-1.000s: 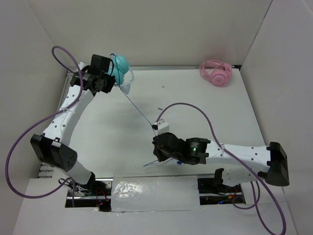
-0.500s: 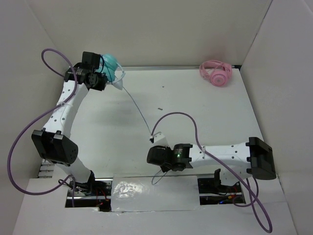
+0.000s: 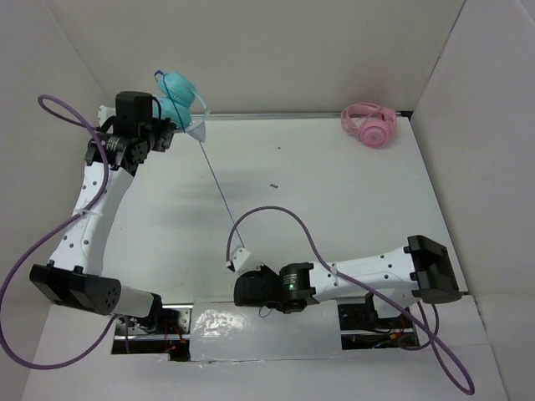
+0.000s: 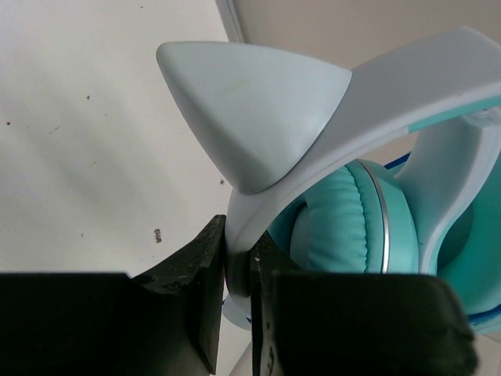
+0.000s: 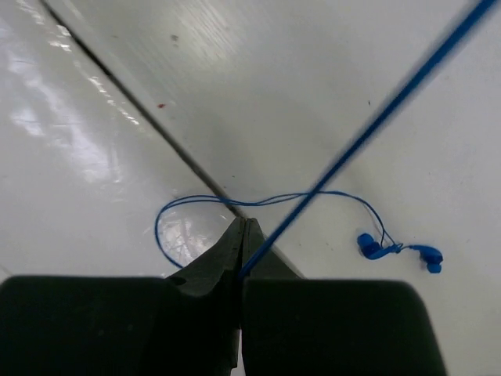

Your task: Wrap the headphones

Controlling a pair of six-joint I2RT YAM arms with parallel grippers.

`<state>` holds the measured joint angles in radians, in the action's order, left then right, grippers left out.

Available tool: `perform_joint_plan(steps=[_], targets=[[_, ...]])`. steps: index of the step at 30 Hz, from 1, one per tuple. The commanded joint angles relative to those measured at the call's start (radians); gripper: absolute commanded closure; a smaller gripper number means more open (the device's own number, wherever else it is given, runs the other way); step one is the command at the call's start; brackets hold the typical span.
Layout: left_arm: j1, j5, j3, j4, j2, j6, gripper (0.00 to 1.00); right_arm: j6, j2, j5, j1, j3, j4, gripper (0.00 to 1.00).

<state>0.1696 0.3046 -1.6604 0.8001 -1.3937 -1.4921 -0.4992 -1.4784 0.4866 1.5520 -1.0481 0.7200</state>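
Your white tabletop (image 3: 334,184) carries little. The teal over-ear headphones with the pale headband (image 3: 178,93) are off its surface, held up at the far left corner. Your left claw (image 4: 239,266) is clamped narrowly on the lower end of that headband, just under its pointed cat-ear tip (image 4: 250,110). A pair of pink over-ear headphones (image 3: 369,124) lies at the far right corner, well apart. Your right claw (image 5: 241,235) sits near the middle of the near edge, pinched fully closed on the thin blue cable (image 3: 216,180), which runs taut and straight from the teal headphones. Past the claw, slack cable loops on the tabletop and ends in a pair of small blue earbuds (image 5: 368,244).
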Motion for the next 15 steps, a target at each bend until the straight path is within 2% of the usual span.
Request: perform_joint_plan(steps=[1, 6, 11, 15], targets=[[0.014, 0.034, -0.082, -0.035, -0.034, -0.016, 1.00, 0.102, 0.078, 0.037, 0.063, -0.084, -0.062, 1.00], [0.036, 0.004, -0.007, -0.068, -0.088, -0.026, 1.00, 0.231, 0.099, 0.020, 0.079, -0.218, -0.010, 1.00], [0.099, 0.062, 0.063, -0.073, -0.122, -0.014, 1.00, 0.261, 0.101, 0.196, 0.079, -0.361, 0.099, 1.00], [0.142, 0.091, 0.172, -0.119, -0.103, 0.021, 1.00, 0.335, 0.167, 0.306, 0.076, -0.429, 0.090, 1.00]])
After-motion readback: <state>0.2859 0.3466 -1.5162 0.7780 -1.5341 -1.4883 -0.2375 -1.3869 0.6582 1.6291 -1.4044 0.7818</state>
